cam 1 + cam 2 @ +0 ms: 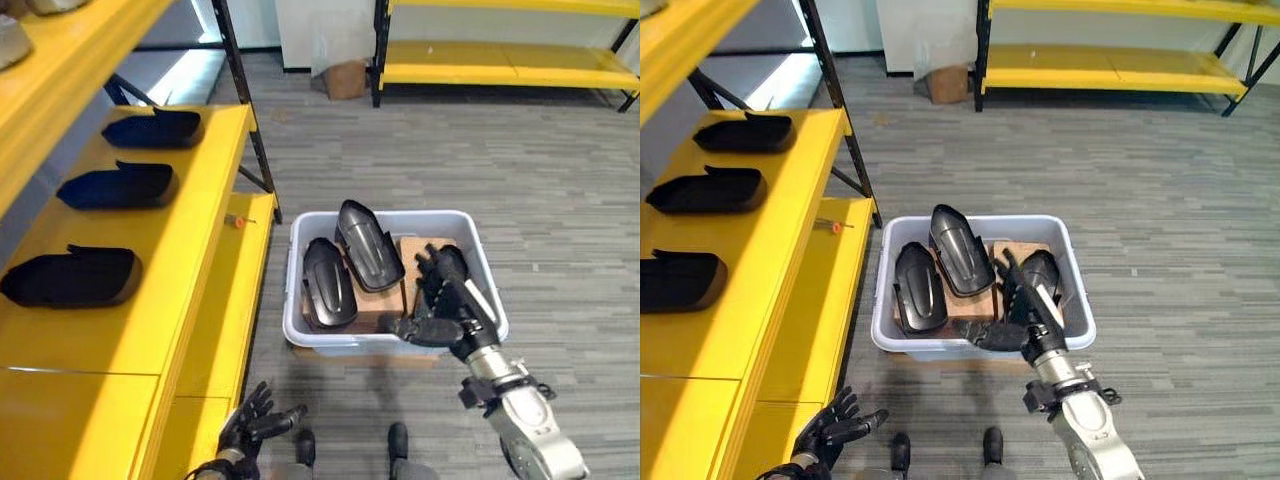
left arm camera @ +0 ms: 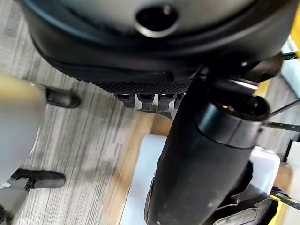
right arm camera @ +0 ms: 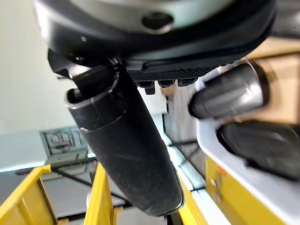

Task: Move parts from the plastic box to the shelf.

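Three black parts (image 1: pixel 345 265) lie in the plastic box (image 1: pixel 310 330) on cardboard (image 1: pixel 385 300).

head stereo downward, wrist views close

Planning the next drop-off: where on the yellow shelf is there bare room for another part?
The yellow shelf is bare along its front edge and nearer than the nearest black part. The row of parts behind is crowded; so is the plastic box.

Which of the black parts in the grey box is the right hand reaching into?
The rightmost glossy black part, beside the right hand; the other two lie further left.
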{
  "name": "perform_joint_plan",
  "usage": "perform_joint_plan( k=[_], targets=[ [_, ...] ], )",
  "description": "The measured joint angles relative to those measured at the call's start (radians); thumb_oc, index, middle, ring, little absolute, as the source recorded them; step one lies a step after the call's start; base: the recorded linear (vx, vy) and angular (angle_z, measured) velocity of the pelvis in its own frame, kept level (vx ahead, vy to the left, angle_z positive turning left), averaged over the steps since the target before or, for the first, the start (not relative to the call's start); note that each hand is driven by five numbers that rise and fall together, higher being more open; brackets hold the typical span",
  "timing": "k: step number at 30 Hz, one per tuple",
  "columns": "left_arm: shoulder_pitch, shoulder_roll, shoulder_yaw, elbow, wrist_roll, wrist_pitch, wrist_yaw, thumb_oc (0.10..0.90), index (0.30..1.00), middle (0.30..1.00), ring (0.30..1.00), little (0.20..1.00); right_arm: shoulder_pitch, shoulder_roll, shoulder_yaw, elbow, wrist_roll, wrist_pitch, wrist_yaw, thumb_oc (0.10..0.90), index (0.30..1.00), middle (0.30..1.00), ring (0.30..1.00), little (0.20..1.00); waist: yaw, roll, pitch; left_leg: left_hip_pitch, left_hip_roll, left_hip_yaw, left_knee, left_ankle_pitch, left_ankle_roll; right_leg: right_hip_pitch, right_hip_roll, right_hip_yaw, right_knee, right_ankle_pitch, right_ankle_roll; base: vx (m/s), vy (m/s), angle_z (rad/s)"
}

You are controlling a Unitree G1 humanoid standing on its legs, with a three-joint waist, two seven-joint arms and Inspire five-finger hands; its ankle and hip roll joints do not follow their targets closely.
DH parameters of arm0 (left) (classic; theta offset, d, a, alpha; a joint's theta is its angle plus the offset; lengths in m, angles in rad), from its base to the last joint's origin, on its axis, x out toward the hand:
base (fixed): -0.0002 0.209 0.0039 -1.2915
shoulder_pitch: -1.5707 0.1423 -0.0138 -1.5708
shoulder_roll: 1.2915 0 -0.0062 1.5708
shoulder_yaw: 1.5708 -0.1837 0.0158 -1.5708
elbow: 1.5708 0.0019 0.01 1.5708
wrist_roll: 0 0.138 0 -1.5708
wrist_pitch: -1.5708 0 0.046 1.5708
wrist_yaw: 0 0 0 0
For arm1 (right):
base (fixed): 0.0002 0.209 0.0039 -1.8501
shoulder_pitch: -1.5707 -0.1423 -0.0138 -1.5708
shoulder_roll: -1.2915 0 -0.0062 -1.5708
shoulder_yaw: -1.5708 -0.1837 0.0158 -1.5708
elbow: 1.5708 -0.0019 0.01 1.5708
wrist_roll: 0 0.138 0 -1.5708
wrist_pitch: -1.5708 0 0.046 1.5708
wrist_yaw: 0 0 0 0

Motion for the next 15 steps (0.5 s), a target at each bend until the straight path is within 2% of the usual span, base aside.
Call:
perform_joint_plan(
  k=[2, 6, 7, 11, 12, 14, 15],
  targets=[
    [-0.034, 0.000, 0.000, -0.002, 0.000, -0.005, 0.001, 0.900, 1.000, 1.000, 1.000, 1.000, -0.057, -0.003, -0.024, 0.003, -0.035, -0.015, -0.031, 0.900, 1.000, 1.000, 1.000, 1.000, 0.000, -0.003, 0.009, -0.047, 0.004, -0.001, 0.010, 0.004, -0.005, -0.042, 0.004, -0.001, 0.000, 0.007, -0.004, -0.11, 0.002, -0.01],
    [-0.102, 0.005, -0.009, -0.011, -0.003, -0.025, 0.004, 0.900, 1.000, 1.000, 1.000, 1.000, -0.213, -0.033, -0.036, 0.026, -0.145, -0.030, -0.106, 0.900, 1.000, 1.000, 1.000, 1.000, 0.000, 0.001, 0.078, -0.132, 0.009, -0.017, 0.059, 0.006, -0.012, -0.100, 0.010, -0.006, 0.000, 0.024, -0.010, -0.15, 0.013, 0.05],
    [-0.130, 0.008, -0.016, -0.025, -0.010, -0.031, 0.005, 0.900, 1.000, 1.000, 1.000, 1.000, -0.290, -0.064, -0.038, 0.050, -0.219, -0.034, -0.142, 0.900, 1.000, 1.000, 1.000, 1.000, 0.004, 0.008, 0.125, -0.165, 0.009, -0.018, 0.078, 0.007, -0.013, -0.122, 0.009, -0.007, 0.000, 0.032, -0.010, -0.13, 0.018, 0.05],
    [-0.162, 0.010, -0.046, -0.034, -0.037, -0.044, 0.023, 0.900, 1.000, 1.000, 1.000, 1.000, -0.459, -0.068, -0.015, 0.180, -0.364, -0.031, -0.240, 0.900, 1.000, 1.000, 1.000, 1.000, 0.015, 0.027, 0.193, -0.250, 0.008, -0.017, 0.114, 0.013, -0.015, -0.200, 0.009, -0.003, 0.015, 0.050, -0.017, -0.15, 0.015, -0.01],
    [-0.184, 0.013, -0.054, -0.033, -0.037, -0.046, 0.027, 0.900, 1.000, 1.000, 1.000, 1.000, -0.512, -0.080, 0.000, 0.213, -0.393, -0.028, -0.257, 0.900, 1.000, 1.000, 1.000, 1.000, 0.015, 0.034, 0.228, -0.269, 0.008, -0.017, 0.130, 0.012, -0.015, -0.217, 0.009, -0.002, 0.027, 0.052, -0.017, -0.15, 0.011, -0.04],
    [-0.238, 0.015, -0.064, -0.037, -0.037, -0.046, 0.033, 0.900, 1.000, 1.000, 1.000, 1.000, -0.588, -0.102, 0.017, 0.260, -0.492, 0.008, -0.292, 0.900, 1.000, 1.000, 1.000, 1.000, 0.030, 0.042, 0.295, -0.311, 0.009, -0.016, 0.158, 0.011, -0.015, -0.259, 0.009, -0.001, 0.047, 0.061, -0.018, -0.17, 0.006, -0.04],
    [-0.251, 0.019, -0.070, -0.044, -0.037, -0.051, 0.041, 0.900, 1.000, 1.000, 1.000, 1.000, -0.617, -0.116, 0.038, 0.285, -0.523, 0.016, -0.304, 0.900, 1.000, 1.000, 1.000, 1.000, 0.028, 0.042, 0.307, -0.330, 0.009, -0.018, 0.169, 0.010, -0.015, -0.275, 0.010, 0.003, 0.054, 0.060, -0.020, -0.07, -0.004, -0.02]
  ],
)
